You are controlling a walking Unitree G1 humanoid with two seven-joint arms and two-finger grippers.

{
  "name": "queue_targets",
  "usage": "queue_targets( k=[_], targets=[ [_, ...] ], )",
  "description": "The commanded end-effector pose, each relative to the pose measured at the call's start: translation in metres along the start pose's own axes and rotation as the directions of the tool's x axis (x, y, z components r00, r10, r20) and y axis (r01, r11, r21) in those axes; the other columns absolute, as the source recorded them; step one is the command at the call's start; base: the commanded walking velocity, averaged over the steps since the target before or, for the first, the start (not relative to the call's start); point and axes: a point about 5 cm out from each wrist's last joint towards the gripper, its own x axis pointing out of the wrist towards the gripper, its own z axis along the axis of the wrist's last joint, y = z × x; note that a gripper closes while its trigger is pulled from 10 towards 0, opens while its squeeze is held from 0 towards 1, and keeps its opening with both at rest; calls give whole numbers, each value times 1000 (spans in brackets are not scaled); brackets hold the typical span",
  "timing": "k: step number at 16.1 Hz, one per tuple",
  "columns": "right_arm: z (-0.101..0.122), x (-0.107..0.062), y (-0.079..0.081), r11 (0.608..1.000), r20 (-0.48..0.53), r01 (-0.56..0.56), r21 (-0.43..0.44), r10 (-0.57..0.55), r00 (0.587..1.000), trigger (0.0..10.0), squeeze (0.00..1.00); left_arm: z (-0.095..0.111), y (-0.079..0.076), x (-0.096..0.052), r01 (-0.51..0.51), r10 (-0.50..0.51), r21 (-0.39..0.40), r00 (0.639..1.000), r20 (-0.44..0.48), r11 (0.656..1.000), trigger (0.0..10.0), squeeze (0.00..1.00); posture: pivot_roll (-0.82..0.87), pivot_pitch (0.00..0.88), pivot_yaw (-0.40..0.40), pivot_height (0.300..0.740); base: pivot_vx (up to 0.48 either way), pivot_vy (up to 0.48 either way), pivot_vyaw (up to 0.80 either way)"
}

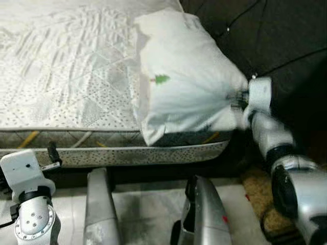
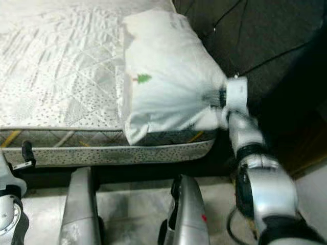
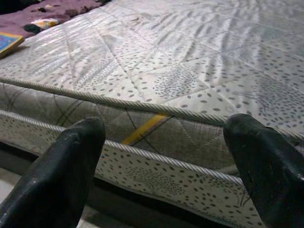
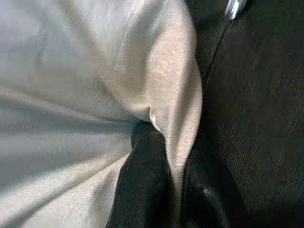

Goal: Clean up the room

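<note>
Robot legs (image 1: 102,209): two grey limbs at the lower edge of the head views, standing on pale floor (image 1: 143,204) just before the bed.

Left end effector (image 3: 164,156): held low beside the front of the mattress (image 1: 66,76); its two black fingers (image 3: 66,166) stand wide apart with nothing between them, pointing at the mattress's corded side seam.

Right end effector (image 4: 166,185): reached forward at the right corner of the bed, fingers pinched together on a fold of the pillow (image 1: 184,81); cloth is bunched between the fingertips.

Pillow: white, with a small green tree mark on its case. It lies on the right end of the mattress, its near corner hanging over the front edge, its right corner gathered into the grip. Its far side is close to the dark padded headboard (image 1: 265,35).

Mattress: bare, quilted, pale with a speckled pattern and a yellow stripe on its side panel.

Small items (image 3: 40,23): on a purple surface at the left end of the mattress, in the left wrist view; too small to identify. Beside them, the corner of a flat yellow and blue thing (image 3: 7,42).
</note>
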Motion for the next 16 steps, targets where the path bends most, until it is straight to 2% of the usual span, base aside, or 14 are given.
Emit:
queue_targets(
  k=[1, 2, 4, 6, 7, 8, 10, 11, 12, 15, 16],
  targets=[
    [-5, -6, -24, 997, 8, 65, -41, -65, 998, 0, 0, 0, -3, 1, 13, -13, -5, 1000, 0, 1000, 10000, 0, 148, 0, -115, 485, 0, 0, 0],
    [-20, -10, -24, 996, -15, 75, -40, -76, 997, 0, 0, 0, -4, 2, 18, -18, -6, 1000, 1, 1000, 10000, 0, 141, 0, -111, 485, 0, 0, 0],
    [-40, -17, -9, 998, -28, 37, -43, -38, 999, 0, 0, 0, -7, 4, 25, -25, -9, 1000, 3, 1000, 10000, 0, 135, 0, -107, 485, 0, 0, 0],
    [-45, -21, 16, 999, -24, -49, -17, 48, 999, 0, 0, 0, -8, 5, 31, -30, -11, 1000, 5, 999, 10000, 0, 135, 0, -106, 485, 0, 0, 0],
    [-42, -20, 20, 998, -16, -66, -14, 66, 998, 0, 0, 0, -9, 5, 30, -30, -12, 1000, 6, 999, 10000, 0, 140, 0, -108, 485, 0, 0, 0],
    [-32, -16, 26, 995, 10, -96, -13, 96, 995, 0, 0, 1, -9, 6, 30, -30, -12, 1000, 8, 999, 10000, 0, 143, 0, -110, 485, 0, 0, 0],
    [8, -6, 27, 989, 116, -128, -69, 135, 984, 0, 0, 1, -6, 5, 19, -19, -10, 1000, 9, 1000, 10000, 0, 148, 0, -113, 485, 0, 0, 0],
    [32, -1, 19, 986, 166, -94, -135, 116, 979, 0, 0, 0, -5, 4, 11, -11, -9, 1000, 6, 1000, 10000, 0, 147, 0, -117, 485, 0, 0, 0],
    [54, 2, 7, 992, 185, -39, -120, 61, 981, 0, 0, -1, -7, 3, 11, -11, -10, 1000, 4, 1000, 10000, 0, 147, 0, -119, 485, 0, 0, 0],
    [86, 3, -16, 994, 223, 59, -95, -37, 974, 0, 0, 0, -8, 3, 11, -11, -14, 1000, 6, 1000, 10000, 0, 150, 0, -125, 485, 0, 0, 0],
    [94, 2, -23, 995, 241, 83, -47, -69, 968, 0, 0, 0, -8, 4, 7, -7, -11, 1000, 8, 1000, 10000, 0, 150, 0, -125, 485, 0, 0, 0]
  ],
)
